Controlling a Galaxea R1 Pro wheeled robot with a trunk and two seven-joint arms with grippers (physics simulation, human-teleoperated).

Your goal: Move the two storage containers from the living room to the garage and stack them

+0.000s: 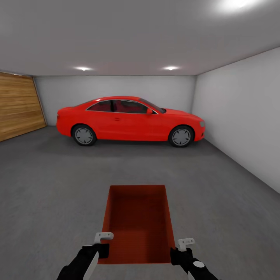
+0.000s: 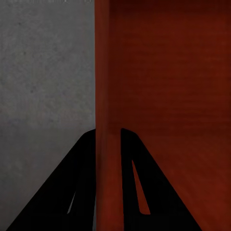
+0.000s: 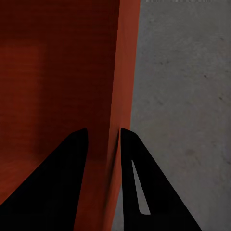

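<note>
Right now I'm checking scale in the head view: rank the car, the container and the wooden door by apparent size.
1. Car
2. Container, enlarged by nearness
3. Wooden door, cut off by the frame, so its rank is unsure

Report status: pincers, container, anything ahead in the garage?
Left pincer and right pincer each clamp a side wall. Storage container held over concrete floor. Red car parked ahead.

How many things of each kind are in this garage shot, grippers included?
Storage container: 1
Red car: 1
Wooden panel door: 1
Ceiling lights: 3
Grippers: 2, left gripper and right gripper, each clamped on a container side wall
Total: 8
</note>
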